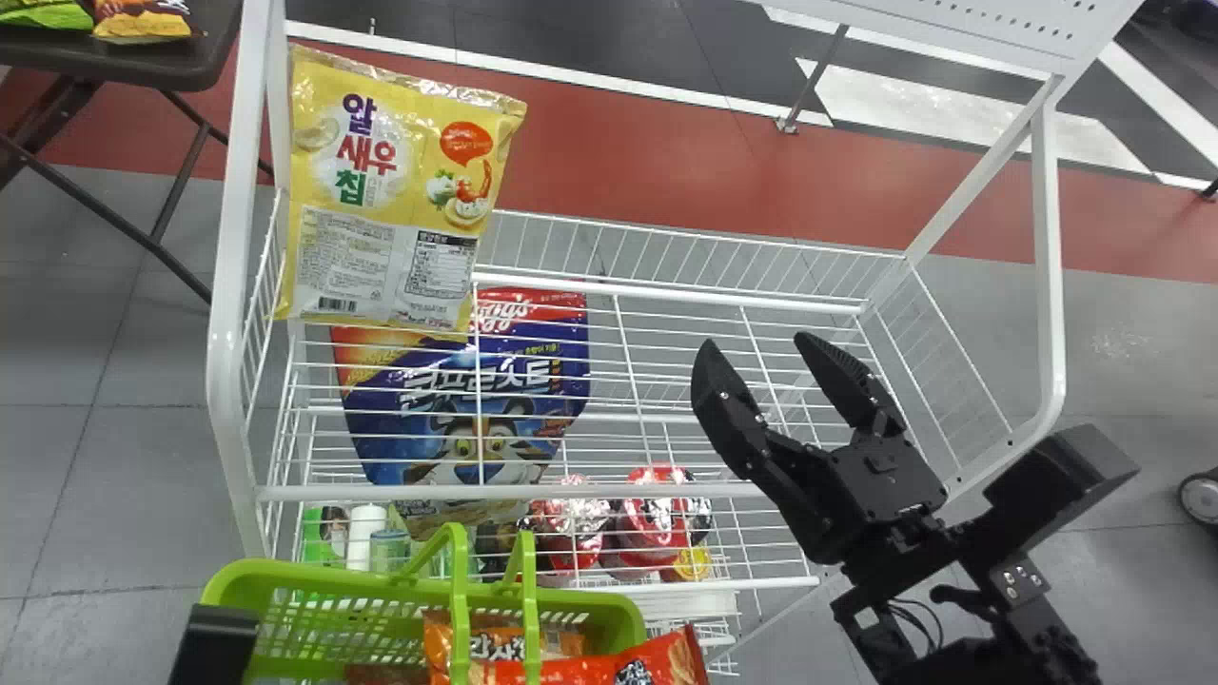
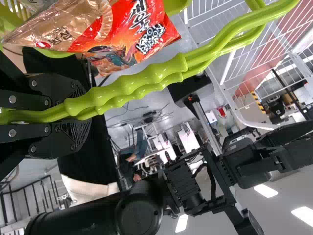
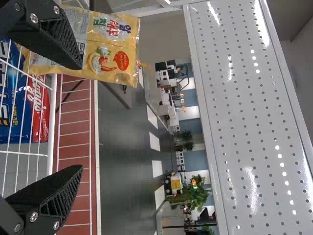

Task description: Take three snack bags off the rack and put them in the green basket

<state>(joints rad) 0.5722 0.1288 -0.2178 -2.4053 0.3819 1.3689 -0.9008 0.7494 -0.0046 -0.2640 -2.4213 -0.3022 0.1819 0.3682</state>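
Two snack bags (image 1: 666, 656) are apparently lying in the green basket (image 1: 324, 576), its handles (image 2: 146, 85) being clamped by the left end effector (image 2: 80, 116), while the right end effector (image 1: 756, 344), fingers apart, is probably needing to reach left for the third, the yellow bag (image 1: 381, 190) on the rack's (image 1: 225, 333) far left.

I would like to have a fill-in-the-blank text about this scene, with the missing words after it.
The black left gripper holds the ____ plastic basket by its handles. In the head view, the yellow plastic snack bag stands at the ____ end of the white wire rack. The black right gripper is ____, not closed.
Missing words: green; left; open.
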